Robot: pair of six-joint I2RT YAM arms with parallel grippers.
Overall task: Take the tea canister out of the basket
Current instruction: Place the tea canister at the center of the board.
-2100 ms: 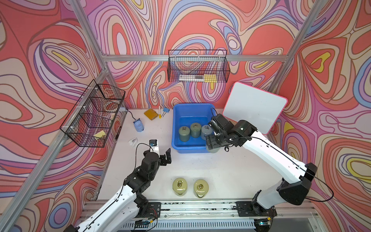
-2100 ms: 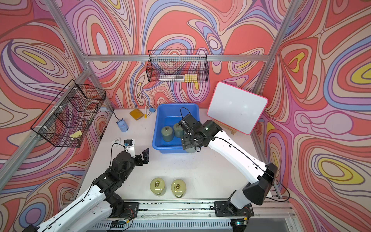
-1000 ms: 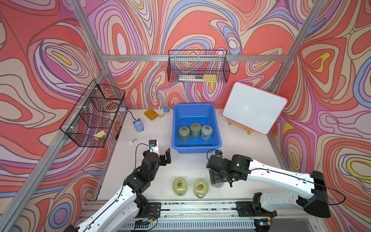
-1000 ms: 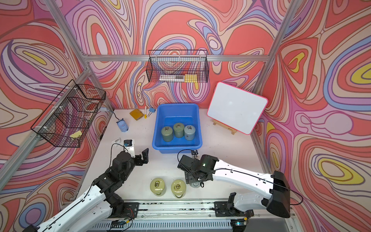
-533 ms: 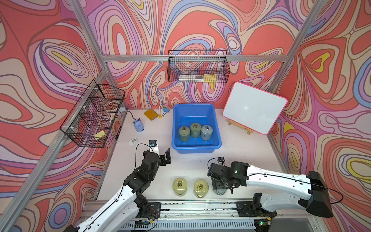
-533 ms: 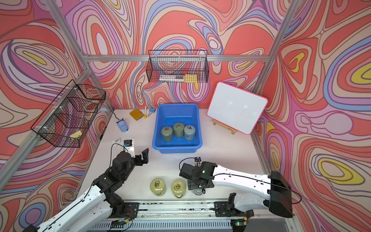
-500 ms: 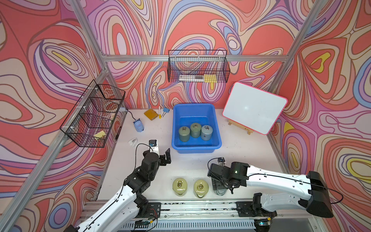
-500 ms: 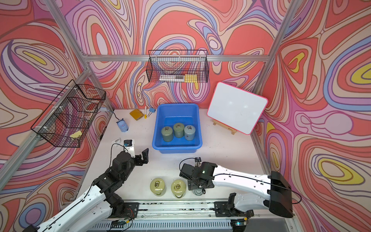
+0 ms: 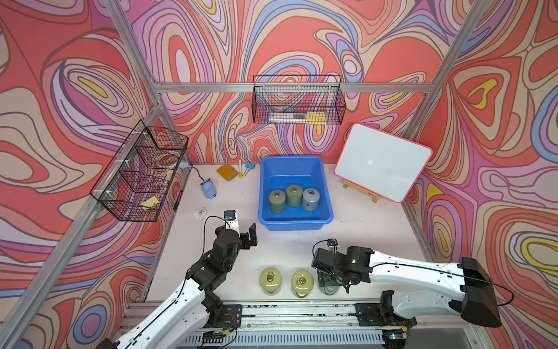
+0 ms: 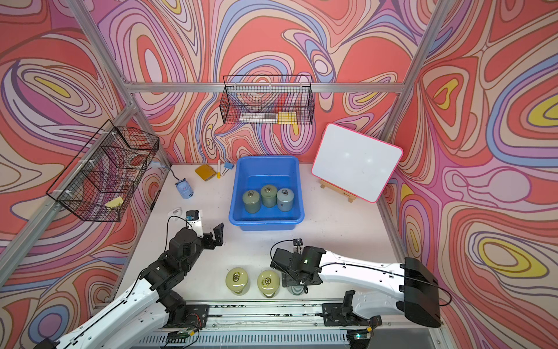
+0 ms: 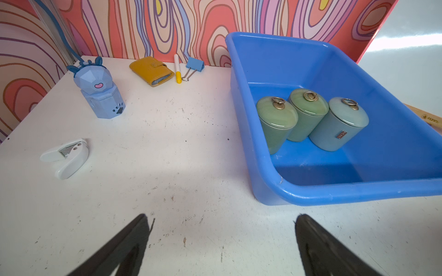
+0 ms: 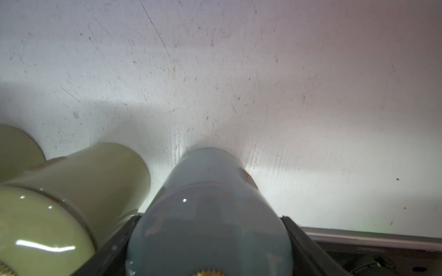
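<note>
The blue basket (image 9: pixel 294 223) stands at the back middle of the table and holds three tea canisters (image 9: pixel 294 195), two green and one grey-blue. My right gripper (image 9: pixel 330 278) is at the table's front edge, shut on a grey-blue tea canister (image 12: pixel 208 186) that is upright, its base down at the tabletop. It stands just right of two yellow-green canisters (image 9: pixel 270 281) on the table. My left gripper (image 11: pixel 221 219) is open and holds nothing, well above the table near the basket's front left corner (image 11: pixel 275 191).
A pink-framed whiteboard (image 9: pixel 383 161) leans on an easel at the back right. A blue bear figure (image 9: pixel 209 189), a yellow wallet (image 9: pixel 227 172), a marker, a binder clip and a white hole punch (image 9: pixel 200 212) lie at the left. Wire baskets hang on the walls.
My right arm has carried the grey-blue canister from the basket's front right corner down to the table's front edge, beside the yellow-green canisters. The left arm has not moved.
</note>
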